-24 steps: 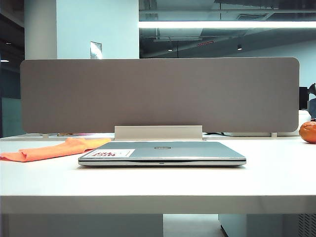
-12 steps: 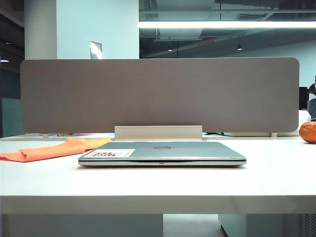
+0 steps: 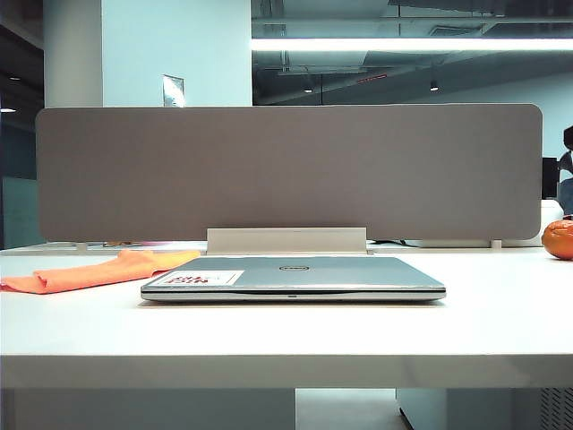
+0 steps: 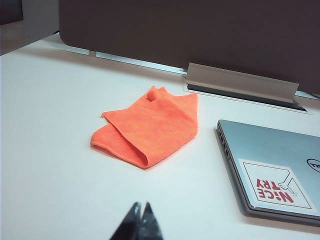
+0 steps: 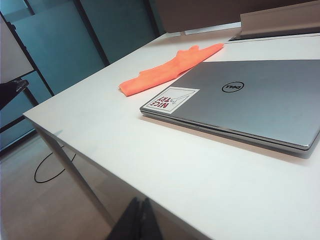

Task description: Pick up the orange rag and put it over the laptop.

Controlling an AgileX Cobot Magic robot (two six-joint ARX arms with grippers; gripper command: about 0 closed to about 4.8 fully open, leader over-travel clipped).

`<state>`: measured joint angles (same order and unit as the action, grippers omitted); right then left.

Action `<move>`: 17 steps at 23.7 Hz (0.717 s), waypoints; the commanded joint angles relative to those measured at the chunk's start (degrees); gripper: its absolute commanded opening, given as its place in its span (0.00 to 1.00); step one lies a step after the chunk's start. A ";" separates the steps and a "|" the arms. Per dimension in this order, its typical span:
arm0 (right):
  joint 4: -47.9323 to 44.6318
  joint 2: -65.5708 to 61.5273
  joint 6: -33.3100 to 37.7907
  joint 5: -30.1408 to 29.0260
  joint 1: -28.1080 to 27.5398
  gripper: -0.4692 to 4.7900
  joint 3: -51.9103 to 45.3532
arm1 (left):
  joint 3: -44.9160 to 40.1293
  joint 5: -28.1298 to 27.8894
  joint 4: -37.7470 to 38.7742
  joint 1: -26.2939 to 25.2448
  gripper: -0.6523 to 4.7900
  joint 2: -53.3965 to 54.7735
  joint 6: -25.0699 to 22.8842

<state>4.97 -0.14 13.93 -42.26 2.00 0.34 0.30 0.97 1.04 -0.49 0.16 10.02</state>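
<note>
Orange rag [image 4: 147, 127] lay folded flat on bench [image 3: 286, 336] near left edge, just beside closed laptop [image 3: 294, 277]. Judged it light, soft, floppy; raised fold best for pinching. My left pincer [image 4: 139, 218] and right pincer [image 5: 138, 214] both closed, empty, short of bench.

Bright orange rag [image 4: 147, 130], silver-grey laptop [image 4: 280, 155], white table [image 3: 286, 327], black fingers [image 4: 141, 220].

Bright ceiling strip light [image 3: 412, 44], cool cast, all views sharp.
</note>
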 commanded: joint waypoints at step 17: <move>-0.92 0.09 -0.02 -0.04 0.02 0.08 -0.20 | 18.51 0.37 -1.14 0.04 0.11 22.27 2.16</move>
<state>4.97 -0.14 13.93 -42.24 2.00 0.34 17.12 0.99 1.04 -0.49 20.47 12.47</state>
